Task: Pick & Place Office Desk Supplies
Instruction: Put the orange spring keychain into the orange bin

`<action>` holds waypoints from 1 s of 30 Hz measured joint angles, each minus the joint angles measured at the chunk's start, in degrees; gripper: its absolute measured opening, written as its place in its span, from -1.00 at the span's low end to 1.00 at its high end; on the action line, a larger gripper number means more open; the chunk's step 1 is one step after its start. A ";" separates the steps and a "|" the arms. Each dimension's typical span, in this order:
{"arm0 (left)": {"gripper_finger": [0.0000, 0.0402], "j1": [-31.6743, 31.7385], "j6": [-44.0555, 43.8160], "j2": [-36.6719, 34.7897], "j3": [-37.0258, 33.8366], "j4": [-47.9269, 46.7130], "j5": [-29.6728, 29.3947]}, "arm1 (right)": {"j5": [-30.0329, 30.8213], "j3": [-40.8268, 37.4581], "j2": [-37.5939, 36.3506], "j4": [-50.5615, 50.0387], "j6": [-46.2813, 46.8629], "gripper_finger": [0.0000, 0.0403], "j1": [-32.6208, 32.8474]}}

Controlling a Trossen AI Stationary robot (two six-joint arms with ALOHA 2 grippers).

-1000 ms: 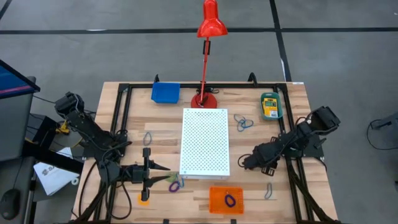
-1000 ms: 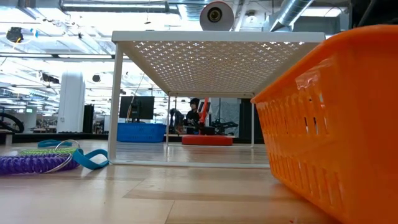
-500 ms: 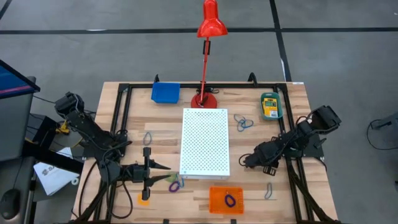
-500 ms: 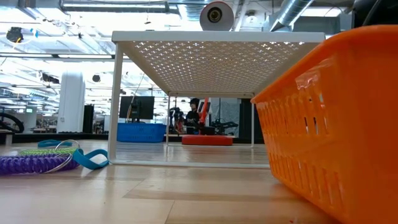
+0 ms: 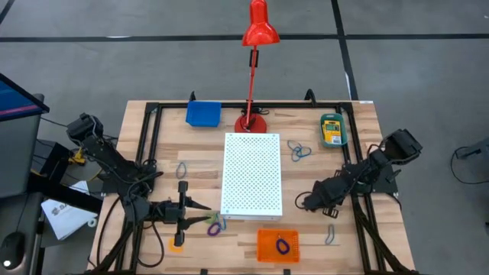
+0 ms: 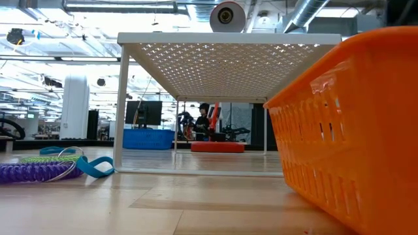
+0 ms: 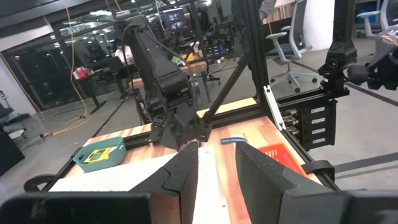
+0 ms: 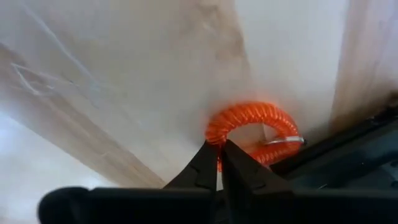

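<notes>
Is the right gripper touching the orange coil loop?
Touching. In the right wrist view the right gripper has its fingertips nearly closed on the rim of the orange coil loop, no gap showing.

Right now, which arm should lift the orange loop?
Right. The right gripper seems pinched on the orange loop. The left gripper sits open across the white board, beside the purple loop.

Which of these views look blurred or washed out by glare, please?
Low view: the orange plastic basket looms soft, and ceiling lights glare. Right wrist view: the wooden tabletop is washed pale; the orange coiled loop stays fairly sharp. Left wrist view: the near dark fingers blur.
</notes>
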 joint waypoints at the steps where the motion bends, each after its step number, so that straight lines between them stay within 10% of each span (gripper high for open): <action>1: -0.49 0.00 0.02 0.00 0.00 0.01 0.00 | 1.16 0.09 -0.55 -0.28 1.43 -0.97 0.98; 20: -0.49 0.00 0.09 0.02 0.00 -0.02 -0.20 | 20.75 20.75 -4.57 -6.31 33.93 -1.00 23.26; 30: -0.49 -0.06 0.09 0.02 0.00 -0.05 -0.18 | 32.60 28.96 -1.63 8.75 32.49 -1.00 26.70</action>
